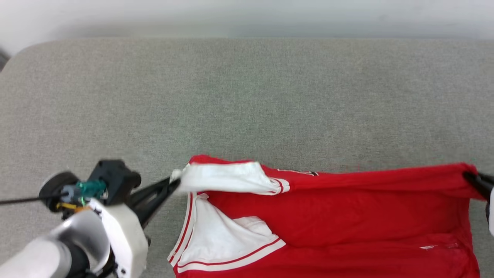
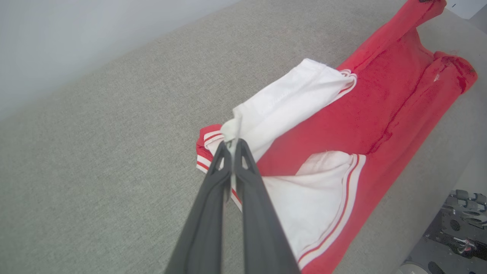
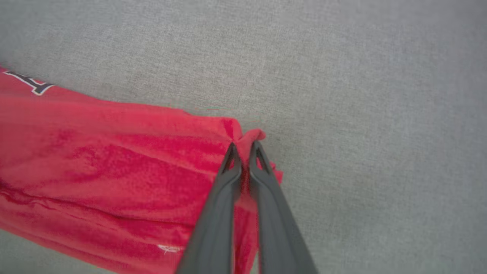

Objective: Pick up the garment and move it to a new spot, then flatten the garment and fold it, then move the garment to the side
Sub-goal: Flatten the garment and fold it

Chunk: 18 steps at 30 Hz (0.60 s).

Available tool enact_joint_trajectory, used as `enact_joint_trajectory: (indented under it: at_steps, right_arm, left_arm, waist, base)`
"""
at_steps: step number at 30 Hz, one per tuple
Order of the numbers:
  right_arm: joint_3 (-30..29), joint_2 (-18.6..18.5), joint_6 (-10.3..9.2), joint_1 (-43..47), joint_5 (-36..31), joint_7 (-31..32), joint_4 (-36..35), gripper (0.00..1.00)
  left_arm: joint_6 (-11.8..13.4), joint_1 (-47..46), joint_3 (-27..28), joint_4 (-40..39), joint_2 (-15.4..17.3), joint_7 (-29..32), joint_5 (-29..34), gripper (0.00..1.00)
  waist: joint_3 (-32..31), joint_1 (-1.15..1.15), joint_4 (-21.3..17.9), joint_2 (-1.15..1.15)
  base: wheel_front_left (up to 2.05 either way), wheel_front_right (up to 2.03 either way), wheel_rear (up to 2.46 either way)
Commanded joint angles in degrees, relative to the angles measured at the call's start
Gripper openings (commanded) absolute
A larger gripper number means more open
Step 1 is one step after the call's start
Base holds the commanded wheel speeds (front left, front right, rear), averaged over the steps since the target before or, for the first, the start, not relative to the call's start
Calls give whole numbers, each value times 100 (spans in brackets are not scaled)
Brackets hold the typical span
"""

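The garment (image 1: 339, 208), a red jersey with white sleeves and striped trim, lies stretched across the grey fabric surface (image 1: 247, 96) near its front edge. My left gripper (image 1: 175, 184) is shut on the white sleeve's edge at the garment's left end; in the left wrist view its tips (image 2: 232, 146) pinch the white cloth of the garment (image 2: 342, 125). At the far right my right gripper (image 1: 469, 177) is shut on a red corner; the right wrist view has its tips (image 3: 245, 148) clamped on that bunched corner of the garment (image 3: 114, 160). A bit of black-and-white lettering (image 3: 30, 83) peeks out.
The grey surface stretches wide and bare behind the garment up to a pale wall (image 1: 247, 15). Its rounded left corner (image 1: 23, 54) is in the head view. Part of the robot's dark base (image 2: 460, 224) shows at the lower right of the left wrist view.
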Motion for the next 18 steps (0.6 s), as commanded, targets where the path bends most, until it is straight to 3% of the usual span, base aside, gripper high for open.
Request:
enact_joint_trajectory:
  at_steps: [1,8,18]
  right_arm:
    - [-94,-27,-2,236,-3,36,-110,0]
    - [-266,71,-2,1167,238,348,-276,0]
    - [170,-146,-2,1428,234,267,9,0]
  left_arm:
    - [92,234,-18,-57,73,-63,-53,0]
    - [273,1042,-234,-42,197,-81,-383,0]
    - [-37,1158,-737,842,-132,-16,-220,0]
  waist:
    - [-51,1,-17,0]
    - [-51,1,-9,0]
    - [43,1,-18,0]
  base:
    - [0,0,0]
    - [0,0,0]
    - [0,0,0]
